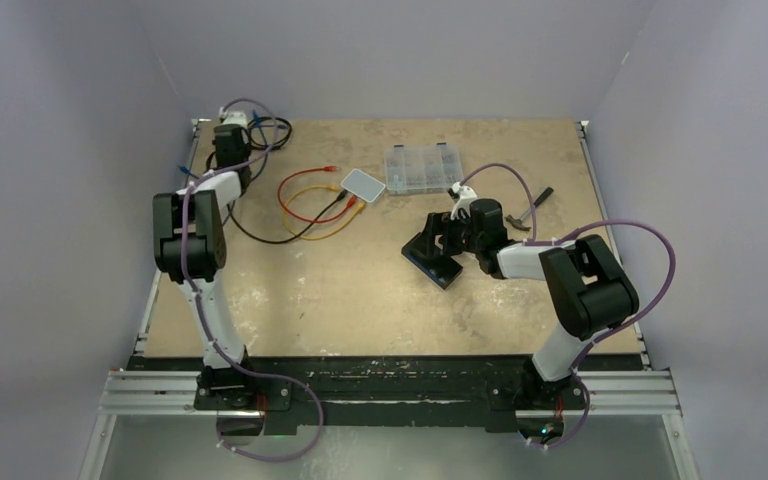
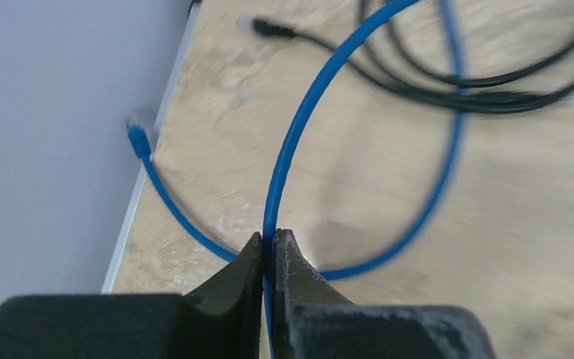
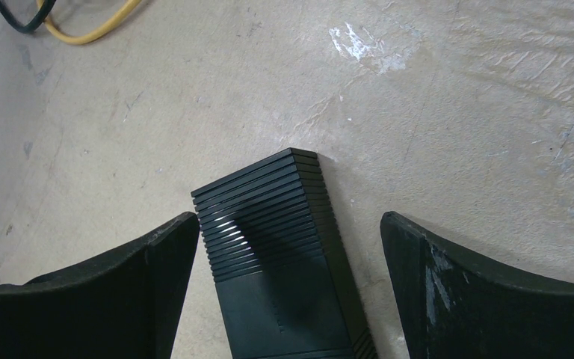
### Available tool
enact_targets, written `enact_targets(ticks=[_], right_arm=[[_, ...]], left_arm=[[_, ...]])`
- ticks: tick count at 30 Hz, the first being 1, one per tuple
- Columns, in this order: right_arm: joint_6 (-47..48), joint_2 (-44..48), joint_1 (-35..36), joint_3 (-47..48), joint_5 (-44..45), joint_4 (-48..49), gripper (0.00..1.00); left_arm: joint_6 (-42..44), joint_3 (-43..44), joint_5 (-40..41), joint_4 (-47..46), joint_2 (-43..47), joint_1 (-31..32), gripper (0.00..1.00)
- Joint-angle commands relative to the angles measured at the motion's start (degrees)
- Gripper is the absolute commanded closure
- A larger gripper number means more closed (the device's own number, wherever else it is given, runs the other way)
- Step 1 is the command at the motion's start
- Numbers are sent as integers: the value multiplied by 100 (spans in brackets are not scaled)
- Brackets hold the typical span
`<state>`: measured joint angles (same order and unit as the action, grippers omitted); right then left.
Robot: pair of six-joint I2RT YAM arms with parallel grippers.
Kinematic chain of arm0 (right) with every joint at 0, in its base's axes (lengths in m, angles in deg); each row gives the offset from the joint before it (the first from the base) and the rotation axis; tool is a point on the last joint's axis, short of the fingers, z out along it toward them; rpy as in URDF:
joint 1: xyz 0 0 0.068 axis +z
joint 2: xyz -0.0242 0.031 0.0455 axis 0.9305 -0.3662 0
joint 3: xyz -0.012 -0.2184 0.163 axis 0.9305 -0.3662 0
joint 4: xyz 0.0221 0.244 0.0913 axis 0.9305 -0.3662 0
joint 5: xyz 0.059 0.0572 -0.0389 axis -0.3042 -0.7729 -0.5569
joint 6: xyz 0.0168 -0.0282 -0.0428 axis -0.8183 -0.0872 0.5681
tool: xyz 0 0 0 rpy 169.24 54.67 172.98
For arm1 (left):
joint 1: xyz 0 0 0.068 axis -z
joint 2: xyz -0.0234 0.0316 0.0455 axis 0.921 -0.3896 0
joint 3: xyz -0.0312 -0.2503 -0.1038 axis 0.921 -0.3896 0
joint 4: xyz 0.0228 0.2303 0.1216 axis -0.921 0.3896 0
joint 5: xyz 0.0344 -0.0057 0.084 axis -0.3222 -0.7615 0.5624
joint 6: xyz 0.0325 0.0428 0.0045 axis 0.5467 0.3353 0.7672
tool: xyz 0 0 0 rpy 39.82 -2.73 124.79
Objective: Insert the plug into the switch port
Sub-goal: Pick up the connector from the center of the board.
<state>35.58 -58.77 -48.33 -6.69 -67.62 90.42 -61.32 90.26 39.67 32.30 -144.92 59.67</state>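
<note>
I'm seeing the cable blurring along its loop, its plug too fuzzy to read; the switch is running off the bottom edge.

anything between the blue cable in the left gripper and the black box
Yes. On the table between the blue cable, pinched in the left gripper, and the black box lie a red cable, a yellow cable, a black cable and a white box. Nothing visible stands above them.
</note>
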Motion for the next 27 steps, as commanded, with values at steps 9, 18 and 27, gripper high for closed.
enact_targets(ticks=[9, 18, 27], right_arm=[[7, 416, 3, -44, -32, -53, 6], [-106, 822, -1, -221, 147, -50, 6], [-211, 1475, -6, -528, 687, 42, 6]], left_arm=[[627, 406, 1005, 389, 1806, 1652, 100], [-742, -1056, 75, 508, 3520, 2202, 100], [-949, -2874, 671, 1033, 4763, 3386, 100]])
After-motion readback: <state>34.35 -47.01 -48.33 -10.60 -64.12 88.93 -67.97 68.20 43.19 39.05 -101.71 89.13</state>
